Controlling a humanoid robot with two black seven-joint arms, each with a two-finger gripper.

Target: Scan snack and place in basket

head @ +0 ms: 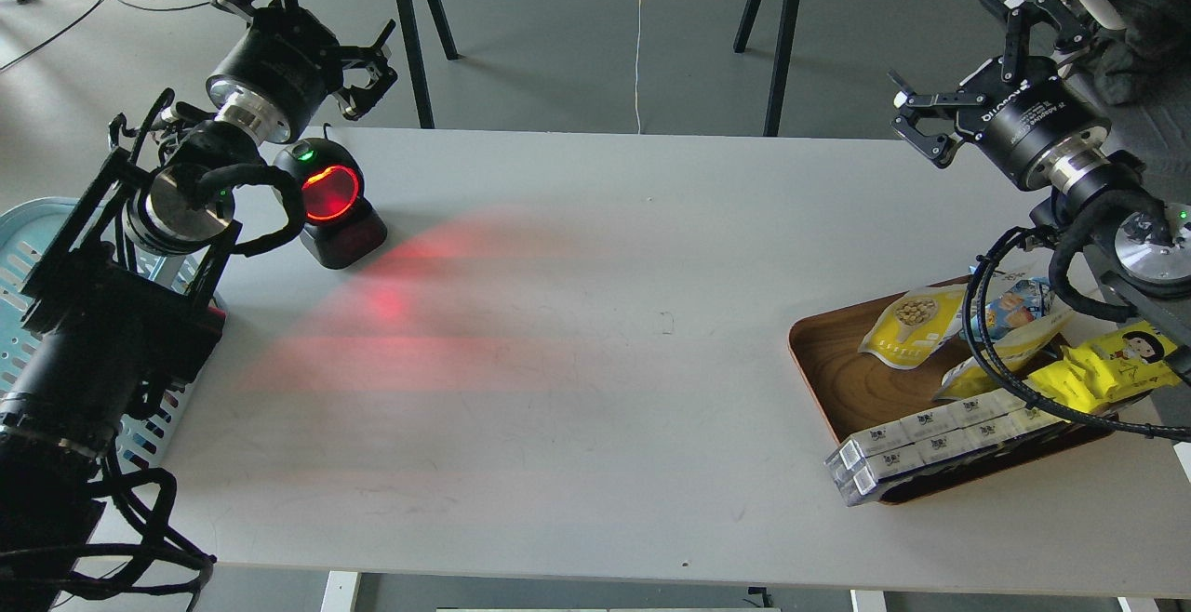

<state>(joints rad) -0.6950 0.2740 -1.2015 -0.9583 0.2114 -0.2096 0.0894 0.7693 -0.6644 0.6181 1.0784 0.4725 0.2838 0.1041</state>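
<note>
The snack (915,322), a flat yellow pouch with a round picture of beige balls, lies front up at the back left of the brown wooden tray (837,379) on the right. At the far left, partly hidden behind my left arm, the light blue slotted basket (26,232) stands at the table's edge. My left gripper (321,7) hangs open and empty above and behind the scanner. Raised over the table's far right corner, well above the tray, my right gripper (949,49) is open with nothing between its fingers.
A black barcode scanner (330,201) with a glowing red window stands back left and throws red light across the white table (577,333). The tray also holds a small blue packet (1010,307), a bright yellow cartoon packet (1112,365) and white boxes (916,449).
</note>
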